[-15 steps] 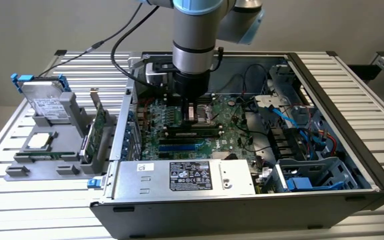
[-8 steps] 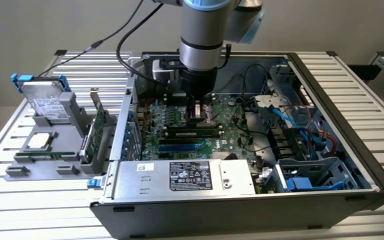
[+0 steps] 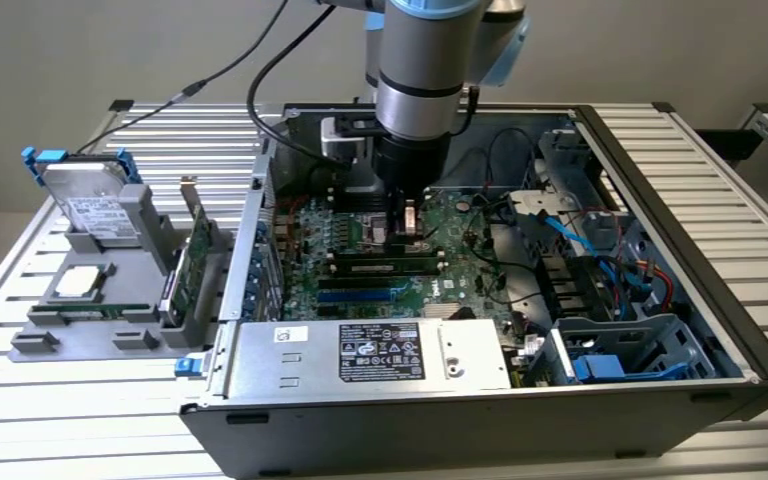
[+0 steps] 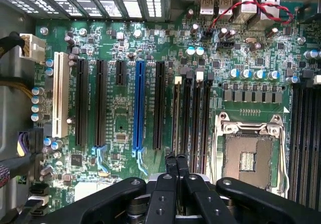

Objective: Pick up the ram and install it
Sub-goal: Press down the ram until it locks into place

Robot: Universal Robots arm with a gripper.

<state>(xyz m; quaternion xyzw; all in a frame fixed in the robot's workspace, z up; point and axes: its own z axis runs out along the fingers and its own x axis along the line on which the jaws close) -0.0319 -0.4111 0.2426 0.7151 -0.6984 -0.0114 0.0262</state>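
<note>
In the wrist view the ram (image 4: pixel 176 116) shows edge-on as a thin brownish strip standing in the first of several black memory slots on the green motherboard (image 4: pixel 120 123). My gripper (image 4: pixel 176 158) is shut, its two black fingertips pressed together right over the near end of that strip. Whether they touch it I cannot tell. From the exterior view the arm reaches straight down into the open computer case (image 3: pixel 684 210), and the gripper (image 3: pixel 410 228) sits low over the motherboard (image 3: pixel 344 235), by the dark slots.
An open processor socket (image 4: pixel 249 158) lies beside the memory slots, and a blue slot (image 4: pixel 139 108) among long black ones. Cables and drive cages crowd the case's right side. A power supply (image 3: pixel 371 355) fills the front. A grey tray (image 3: pixel 37 345) outside holds a hard drive (image 3: pixel 91 200), a silver chip (image 3: pixel 80 282) and an expansion card (image 3: pixel 200 265).
</note>
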